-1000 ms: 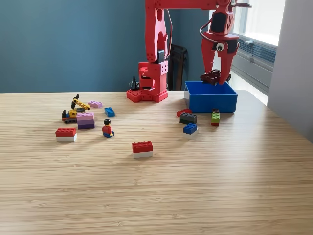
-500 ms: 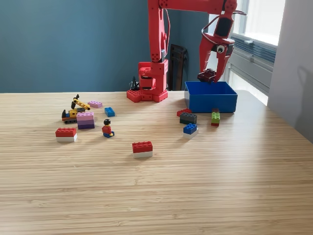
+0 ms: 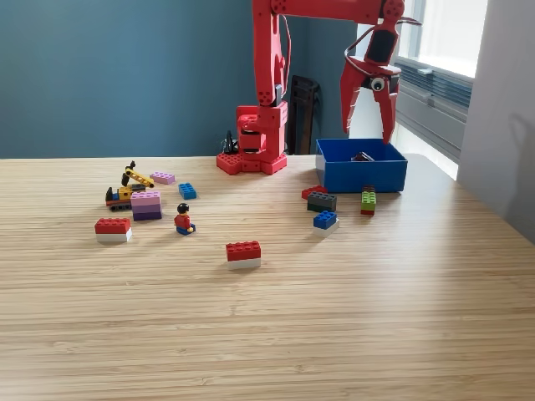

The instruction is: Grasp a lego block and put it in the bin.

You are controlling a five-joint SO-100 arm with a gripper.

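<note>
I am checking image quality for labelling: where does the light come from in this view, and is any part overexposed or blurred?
Exterior view: daylight enters from the window at upper right, which is blown out to white. The gripper stands against that glare, open above the bin. Bricks cast soft shadows on the table. No evident motion blur.

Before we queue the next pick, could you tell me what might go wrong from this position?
1. The gripper hangs open just above the bin; descending or swinging low could catch its rim and shove it.
2. Several bricks crowd the bin's front wall, such as the dark brick and the green brick; the fingers might nudge neighbours or the bin when grasping one.
</note>
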